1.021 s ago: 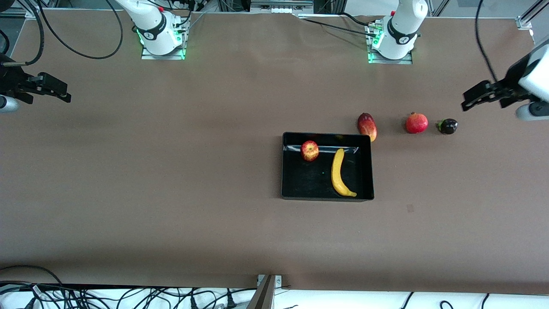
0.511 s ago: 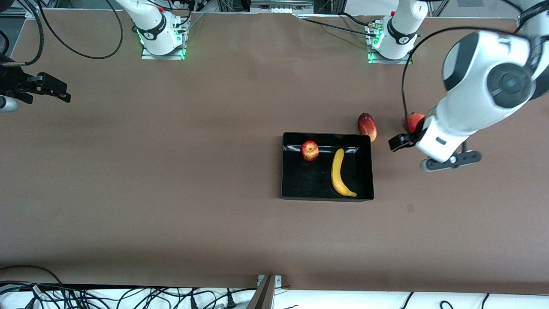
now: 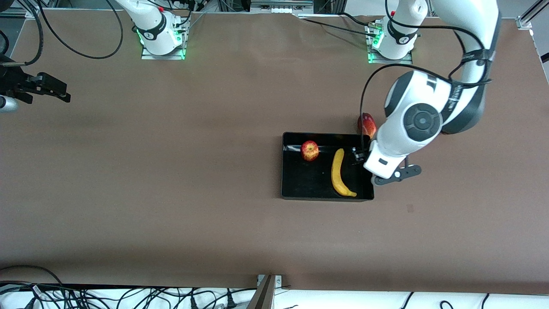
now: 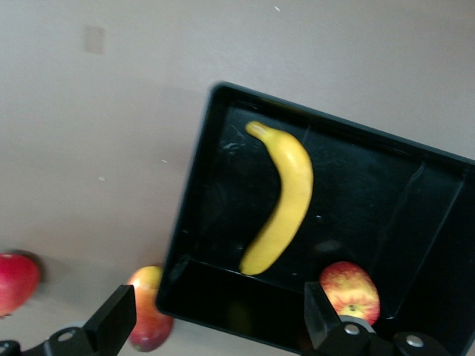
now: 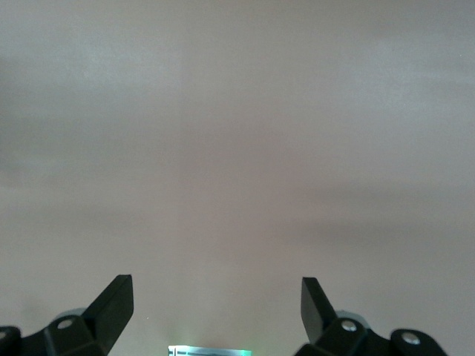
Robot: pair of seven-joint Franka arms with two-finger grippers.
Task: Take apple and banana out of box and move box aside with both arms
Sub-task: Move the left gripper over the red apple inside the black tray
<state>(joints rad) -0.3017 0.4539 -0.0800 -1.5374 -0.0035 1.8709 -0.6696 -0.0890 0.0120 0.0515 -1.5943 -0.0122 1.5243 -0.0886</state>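
The black box (image 3: 300,180) sits mid-table, toward the left arm's end. In it lie the red-yellow apple (image 3: 309,150) and the yellow banana (image 3: 339,173). My left gripper (image 3: 358,156) hangs open and empty over the box's wall at the left arm's end, beside the banana. The left wrist view shows the box (image 4: 371,193), the banana (image 4: 286,200) and the apple (image 4: 349,291) past the open left gripper (image 4: 215,322). My right gripper (image 3: 58,91) waits open and empty at the right arm's end of the table. In its wrist view the right gripper (image 5: 215,304) is over bare table.
A red-yellow mango (image 3: 366,125) lies just outside the box's corner, partly covered by the left arm, and shows in the left wrist view (image 4: 148,308). A red pomegranate (image 4: 15,282) lies beside it. Both arm bases stand along the table's edge farthest from the front camera.
The left arm swung in from the table's end to over the box's wall, now covering the pomegranate and the dark fruit in the front view. The right arm has not moved.
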